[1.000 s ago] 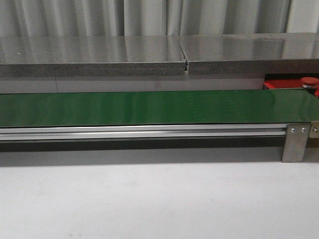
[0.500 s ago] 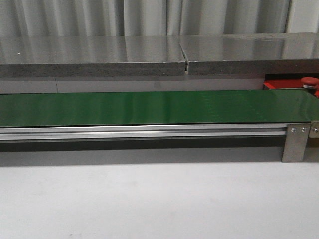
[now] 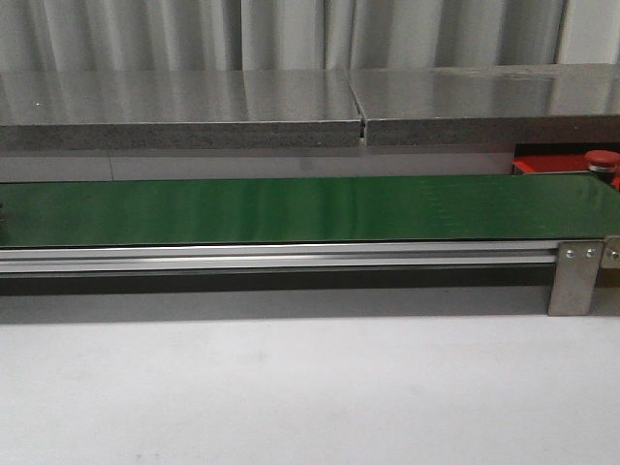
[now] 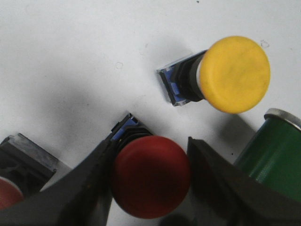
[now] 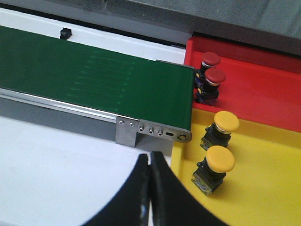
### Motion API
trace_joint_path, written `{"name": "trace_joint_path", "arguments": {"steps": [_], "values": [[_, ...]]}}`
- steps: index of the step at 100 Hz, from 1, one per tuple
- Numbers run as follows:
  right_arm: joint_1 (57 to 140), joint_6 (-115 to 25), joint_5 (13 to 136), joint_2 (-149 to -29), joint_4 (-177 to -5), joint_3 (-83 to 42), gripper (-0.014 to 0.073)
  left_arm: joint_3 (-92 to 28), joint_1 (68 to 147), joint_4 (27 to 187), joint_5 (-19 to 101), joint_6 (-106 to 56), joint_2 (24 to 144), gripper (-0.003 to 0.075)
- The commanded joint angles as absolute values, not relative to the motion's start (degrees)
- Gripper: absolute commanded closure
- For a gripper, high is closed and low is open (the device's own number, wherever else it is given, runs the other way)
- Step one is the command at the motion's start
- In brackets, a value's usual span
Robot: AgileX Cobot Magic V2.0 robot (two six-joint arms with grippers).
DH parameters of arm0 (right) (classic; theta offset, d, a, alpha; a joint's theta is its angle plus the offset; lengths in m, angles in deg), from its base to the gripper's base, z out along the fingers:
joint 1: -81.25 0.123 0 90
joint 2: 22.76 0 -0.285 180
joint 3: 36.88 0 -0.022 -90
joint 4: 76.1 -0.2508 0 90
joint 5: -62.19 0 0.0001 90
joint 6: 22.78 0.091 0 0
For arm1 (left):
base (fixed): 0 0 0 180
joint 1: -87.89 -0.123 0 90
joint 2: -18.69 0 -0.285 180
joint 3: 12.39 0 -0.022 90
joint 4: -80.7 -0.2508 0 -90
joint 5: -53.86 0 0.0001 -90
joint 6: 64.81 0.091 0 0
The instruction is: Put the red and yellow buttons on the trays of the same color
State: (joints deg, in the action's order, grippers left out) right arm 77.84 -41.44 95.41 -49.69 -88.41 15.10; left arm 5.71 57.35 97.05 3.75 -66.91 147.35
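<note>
Dark shape now edging onto glossy green belt (image 3: 291, 208) at far left; left gripper (image 4: 150, 181) closing astride domed red button (image 4: 150, 176); right gripper (image 5: 150, 188) sitting closed, empty.

Right gripper (image 5: 149, 183) fingers pressed together over white table (image 5: 51, 160), green conveyor belt (image 5: 89, 75) end, two red buttons (image 5: 209, 80) in red tray (image 5: 263, 94), two yellow buttons (image 5: 218, 141) in yellow tray (image 5: 273, 183)
</note>
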Motion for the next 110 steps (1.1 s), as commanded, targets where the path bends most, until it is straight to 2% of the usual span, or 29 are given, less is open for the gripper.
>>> {"name": "trace_joint_path", "arguments": {"steps": [1,55,81,110], "values": [[77.9,-41.9,91.5,-50.0,-88.9,13.7,0.0662,7.5,57.2,98.2,4.9,-67.0,143.6,0.0482],[77.9,-41.9,91.5,-50.0,-88.9,13.7,0.0662,4.6,57.2,98.1,4.1,-62.4,127.2,0.0585],[77.9,-41.9,91.5,-50.0,-88.9,13.7,0.0662,-6.7,59.3,101.5,9.2,-59.5,118.9,0.0585],[77.9,-41.9,91.5,-50.0,-88.9,13.7,0.0662,-10.5,64.0,101.5,11.5,-58.1,119.8,0.0585]]}}
